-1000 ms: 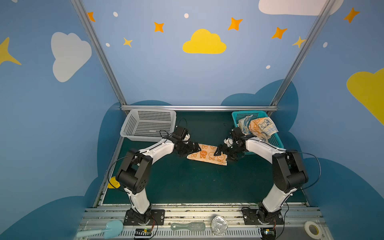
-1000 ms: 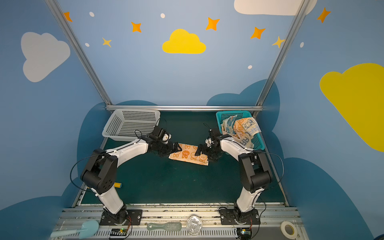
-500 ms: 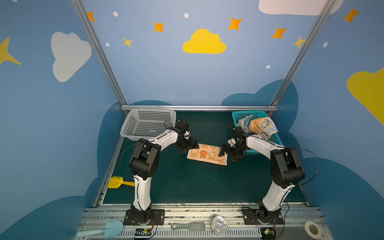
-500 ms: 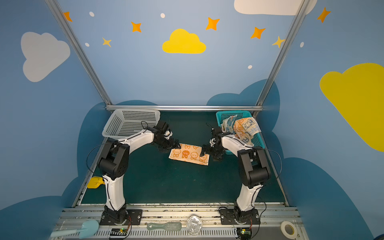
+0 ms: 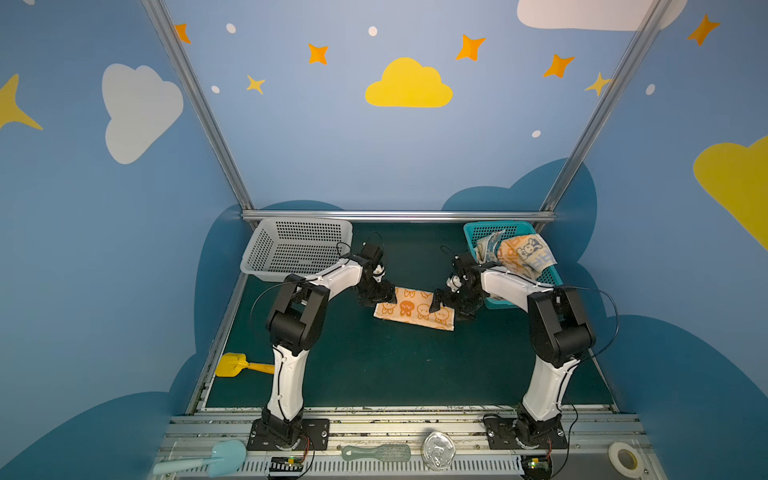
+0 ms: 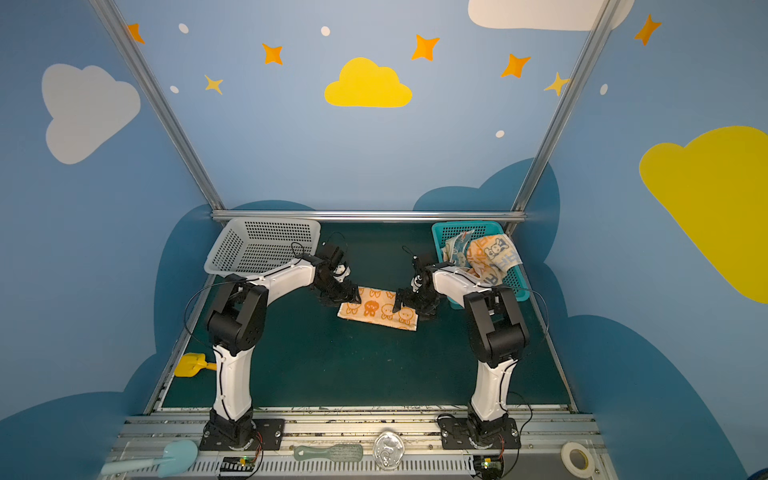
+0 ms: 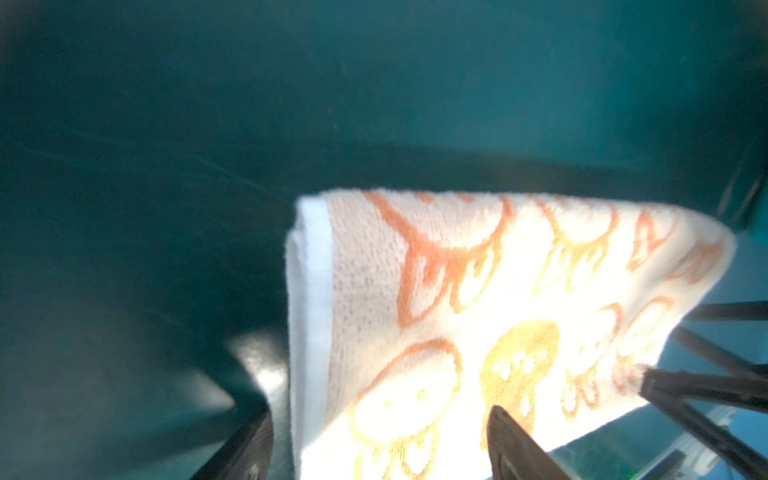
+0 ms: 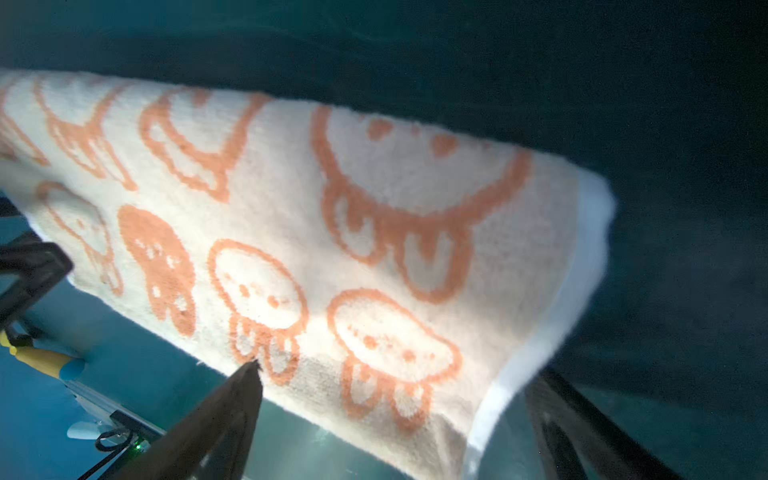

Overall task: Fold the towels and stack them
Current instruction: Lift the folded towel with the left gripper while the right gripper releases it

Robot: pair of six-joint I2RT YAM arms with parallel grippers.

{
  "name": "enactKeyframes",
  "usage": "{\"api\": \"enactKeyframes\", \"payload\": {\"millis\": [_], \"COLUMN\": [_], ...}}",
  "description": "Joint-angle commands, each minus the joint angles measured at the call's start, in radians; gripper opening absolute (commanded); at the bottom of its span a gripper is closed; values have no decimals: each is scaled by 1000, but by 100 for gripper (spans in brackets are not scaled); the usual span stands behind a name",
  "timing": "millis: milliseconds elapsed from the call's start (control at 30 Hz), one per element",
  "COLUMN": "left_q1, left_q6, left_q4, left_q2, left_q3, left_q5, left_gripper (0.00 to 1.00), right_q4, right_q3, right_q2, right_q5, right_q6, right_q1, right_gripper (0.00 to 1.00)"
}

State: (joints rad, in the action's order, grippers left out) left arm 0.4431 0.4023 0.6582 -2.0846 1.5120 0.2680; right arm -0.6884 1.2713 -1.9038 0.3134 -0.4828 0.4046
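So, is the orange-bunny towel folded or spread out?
Folded: the cream terry towel with orange bunnies lies as a narrow strip, white hem edges doubled at its end.

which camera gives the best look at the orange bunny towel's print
The right wrist view: the orange bunny towel fills the frame, bunnies and white hem clear. The left wrist view shows one end, blurred and glaring. Both top views show its whole outline lying on the green mat, but small.

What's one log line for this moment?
towel: folded, on mat | left gripper: open, straddling end | right gripper: open, straddling end
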Motion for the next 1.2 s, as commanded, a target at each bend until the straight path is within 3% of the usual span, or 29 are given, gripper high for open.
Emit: {"api": "enactKeyframes", "payload": {"millis": [0,533,733,900,1167], "left_q1": [17,37,37,26,1], "left_q6": [-33,-33,-60,-104,-216], "left_q4": [57,20,84,168,400], "left_q2": [-38,-66,-53,-29,-33], "left_q3": [3,6,53,138,406], "left_q5": [-58,-74,-110,-158,-328], "left_gripper": [77,12,3,3,3], "right_q4": [24,40,28,2,-78], "right_q3": [12,40,51,81,196], "right_q2": [-55,-87,-72,-62,-53], "right_q5": [21,40,34,24,23], "right_q6": [-26,-50,-41,-24,20], "right_q1": [25,66,66,65,72], "right_gripper": [97,97,97,98,98]}}
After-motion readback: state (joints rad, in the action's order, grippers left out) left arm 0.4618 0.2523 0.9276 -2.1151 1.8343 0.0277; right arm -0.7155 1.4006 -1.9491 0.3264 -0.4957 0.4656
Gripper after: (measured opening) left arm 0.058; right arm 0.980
